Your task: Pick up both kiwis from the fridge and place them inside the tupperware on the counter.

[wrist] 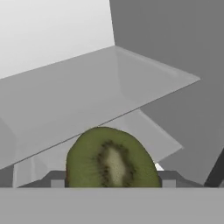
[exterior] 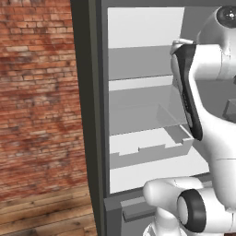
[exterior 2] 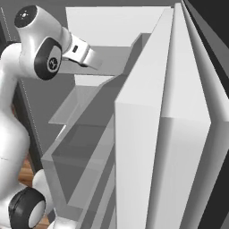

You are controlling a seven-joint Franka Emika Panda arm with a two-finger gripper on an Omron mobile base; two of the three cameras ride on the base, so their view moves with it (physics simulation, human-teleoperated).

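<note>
From the hand view I see a kiwi (wrist: 111,159) sitting right between the two dark fingertips (wrist: 56,178) of my tool (wrist: 111,181), its cut green face with the pale core and ring of dark seeds turned toward the camera. The fingertips sit tight against the fruit on either side, so I read the tool as pinching the kiwi. Behind the fruit is a flat grey translucent shelf (wrist: 87,94) of the fridge (exterior: 92,115), with the pale back wall above it and a darker grey side wall to the right. In the left base view the arm reaches up and into the open fridge, its dark-edged forearm crossing in front of the pale interior; a lower drawer (exterior: 152,150) with a notched front sits under the glass shelves, and a brick wall (exterior: 37,92) and wooden floor (exterior: 46,212) lie to the left of the cabinet. In the right base view the fridge door (exterior 2: 179,134) stands open close to the camera, and the arm's wrist points in toward the upper shelves. I cannot make out the second kiwi.
</note>
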